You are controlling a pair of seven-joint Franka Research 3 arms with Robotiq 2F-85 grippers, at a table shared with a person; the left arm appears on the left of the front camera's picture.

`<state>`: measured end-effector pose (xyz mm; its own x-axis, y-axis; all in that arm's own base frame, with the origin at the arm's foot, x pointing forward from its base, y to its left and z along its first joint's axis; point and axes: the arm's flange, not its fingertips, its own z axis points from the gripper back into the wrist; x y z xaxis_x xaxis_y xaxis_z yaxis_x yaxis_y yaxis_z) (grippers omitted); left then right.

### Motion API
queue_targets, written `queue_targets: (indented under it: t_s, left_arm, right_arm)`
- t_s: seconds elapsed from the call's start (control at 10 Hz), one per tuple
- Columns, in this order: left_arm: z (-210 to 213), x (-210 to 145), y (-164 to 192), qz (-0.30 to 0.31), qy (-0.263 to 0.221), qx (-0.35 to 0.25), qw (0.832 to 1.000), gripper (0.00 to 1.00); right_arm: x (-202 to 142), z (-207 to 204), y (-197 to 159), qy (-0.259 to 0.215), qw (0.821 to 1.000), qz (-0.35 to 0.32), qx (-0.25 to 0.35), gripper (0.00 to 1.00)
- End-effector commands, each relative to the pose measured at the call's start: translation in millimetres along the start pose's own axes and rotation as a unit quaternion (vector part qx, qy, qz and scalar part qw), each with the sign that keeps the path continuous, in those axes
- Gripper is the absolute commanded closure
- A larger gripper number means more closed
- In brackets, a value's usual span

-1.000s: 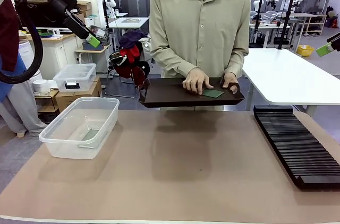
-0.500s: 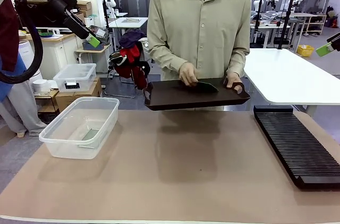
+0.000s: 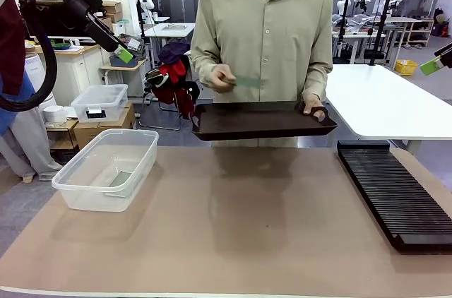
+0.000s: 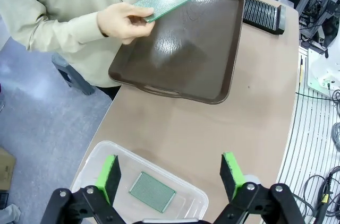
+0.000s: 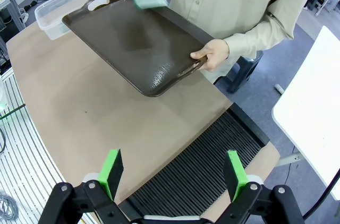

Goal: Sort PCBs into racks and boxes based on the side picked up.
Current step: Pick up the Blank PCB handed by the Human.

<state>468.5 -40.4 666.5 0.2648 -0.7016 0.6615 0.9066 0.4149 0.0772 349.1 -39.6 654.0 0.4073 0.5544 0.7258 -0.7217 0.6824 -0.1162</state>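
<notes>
A hand (image 4: 122, 20) holds a PCB (image 4: 162, 2) above the tray (image 4: 180, 59), still handling it. The left gripper (image 4: 170, 175) and right gripper (image 5: 173, 173) hover with jaws apart. Both must next keep waiting, clear of the tray, until the person has finished.

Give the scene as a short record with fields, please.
left gripper: open, empty
right gripper: open, empty
held board: thin green square PCB in the person's hand, above the dark brown tray
second board: green PCB flat inside the clear plastic tub
tray: gripped by the person's other hand
long black slotted rack: on the table, robot's right side
</notes>
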Motion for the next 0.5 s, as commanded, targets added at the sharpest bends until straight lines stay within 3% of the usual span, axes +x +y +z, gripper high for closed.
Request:
queue_targets:
  t_s: [0.0,0.4]
  left_arm:
    - [-0.7,0.5,-0.4,0.001,0.000,-0.001,1.000,0.00]
    - [-0.7,0.5,-0.4,0.001,0.000,-0.001,1.000,0.00]
  right_arm:
    - [0.3,-1.4,0.6,-0.002,1.000,0.000,0.006,0.00]
    - [0.3,-1.4,0.6,-0.002,1.000,0.000,0.006,0.00]
